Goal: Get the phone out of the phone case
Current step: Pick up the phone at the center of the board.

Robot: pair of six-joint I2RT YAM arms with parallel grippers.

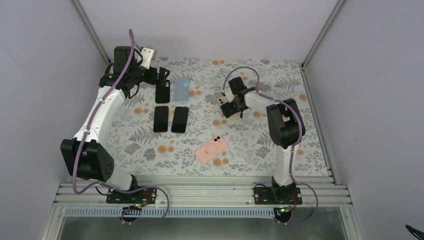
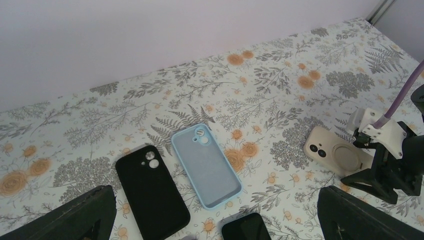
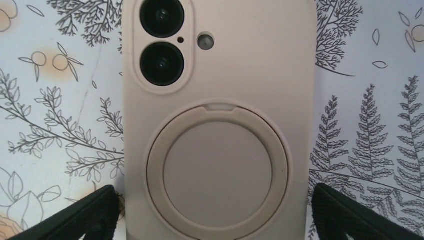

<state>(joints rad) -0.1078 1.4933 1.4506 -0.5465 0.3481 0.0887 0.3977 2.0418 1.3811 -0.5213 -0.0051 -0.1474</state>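
Blue case [image 2: 206, 167] between black case [image 2: 151, 192] and beige cased phone [image 2: 335, 157]

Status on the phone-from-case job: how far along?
Looks done: light blue case and black case lie empty, with two bare black phones near them. In hand: the open right gripper straddles the beige cased phone, no grip yet. Remaining: that one and the pink cased phone.

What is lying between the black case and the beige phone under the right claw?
The light blue case, as the left wrist view shows.
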